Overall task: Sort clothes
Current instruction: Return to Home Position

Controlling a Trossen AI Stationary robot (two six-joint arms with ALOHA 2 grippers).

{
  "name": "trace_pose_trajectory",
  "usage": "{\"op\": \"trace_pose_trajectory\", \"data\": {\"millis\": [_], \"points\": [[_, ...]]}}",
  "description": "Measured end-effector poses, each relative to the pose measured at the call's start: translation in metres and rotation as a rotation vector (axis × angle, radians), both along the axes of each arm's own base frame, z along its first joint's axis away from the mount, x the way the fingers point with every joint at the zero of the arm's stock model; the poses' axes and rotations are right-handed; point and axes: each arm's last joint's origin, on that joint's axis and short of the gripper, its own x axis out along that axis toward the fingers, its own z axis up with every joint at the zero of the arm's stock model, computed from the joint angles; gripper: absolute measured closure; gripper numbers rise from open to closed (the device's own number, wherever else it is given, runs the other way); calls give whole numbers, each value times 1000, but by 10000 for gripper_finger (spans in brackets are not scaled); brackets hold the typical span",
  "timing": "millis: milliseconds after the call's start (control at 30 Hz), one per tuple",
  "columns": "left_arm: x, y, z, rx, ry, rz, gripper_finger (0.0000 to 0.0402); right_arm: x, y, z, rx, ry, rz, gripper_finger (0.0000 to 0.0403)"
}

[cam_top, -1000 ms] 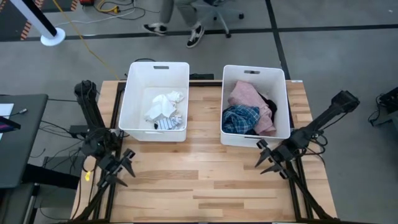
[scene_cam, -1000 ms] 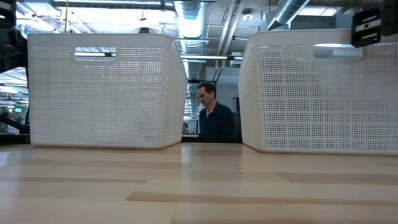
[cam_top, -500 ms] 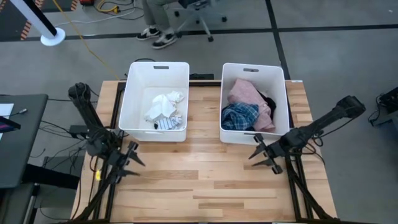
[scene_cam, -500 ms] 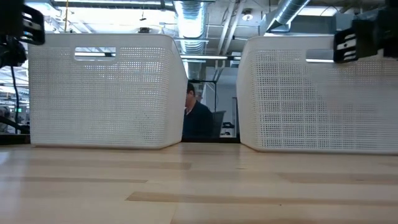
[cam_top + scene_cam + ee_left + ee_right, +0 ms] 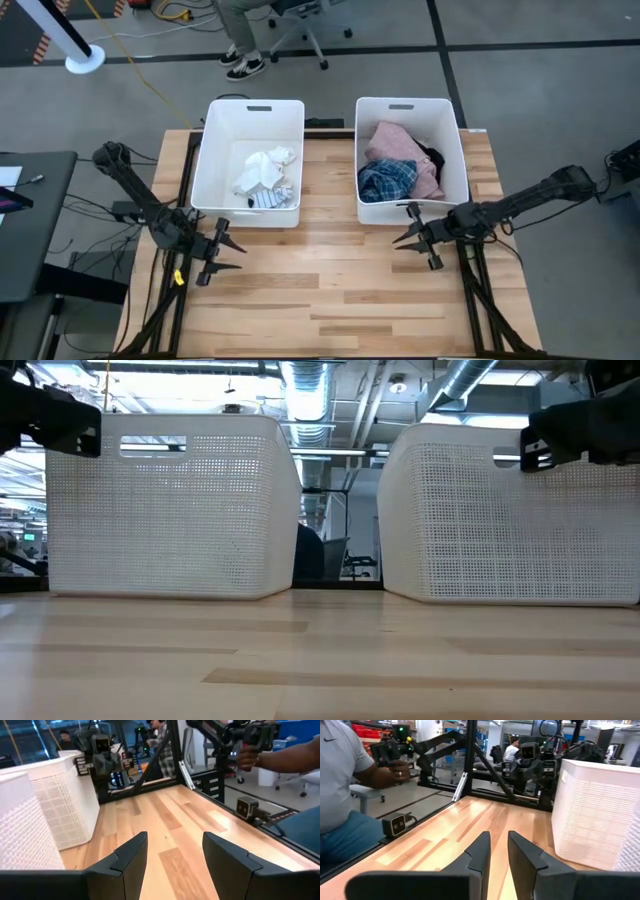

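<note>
High view: two white tubs stand side by side on the far half of the wooden table. The left tub holds a bunched heap of white socks, too crumpled to count, and one blue-white striped sock lying against its near wall. The right tub holds three garments that can be made out. A pink garment lies on top, and a blue plaid garment lies toward the near left. Only a sliver of a black garment shows at the right, the rest buried.

The left gripper hangs over the table just near of the left tub, its fingers spread wide with nothing between them. The right gripper hangs just near of the right tub. The right wrist view shows its fingers with only a narrow gap between them, holding nothing.

From the low view the perforated tub walls hide all the clothes, and each arm shows only as a dark part cut off at an upper corner.

Beyond the table, a person's arm reaches in on the left wrist view. A seated person in a grey shirt shows on the right wrist view, and a small mark on the shirt is too small to read.
</note>
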Motion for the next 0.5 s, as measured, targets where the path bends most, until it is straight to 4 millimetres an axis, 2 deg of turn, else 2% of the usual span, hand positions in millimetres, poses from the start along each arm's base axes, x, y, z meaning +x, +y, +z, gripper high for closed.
{"op": "trace_pose_trajectory", "data": {"millis": [200, 500], "points": [[2, 3, -1, -19, 18, 30, 217, 1, -3, 0, 15, 4, -21, 321], [2, 3, -4, -2, 36, 30, 217, -3, 8, -2, 20, 21, 34, 321]]}}
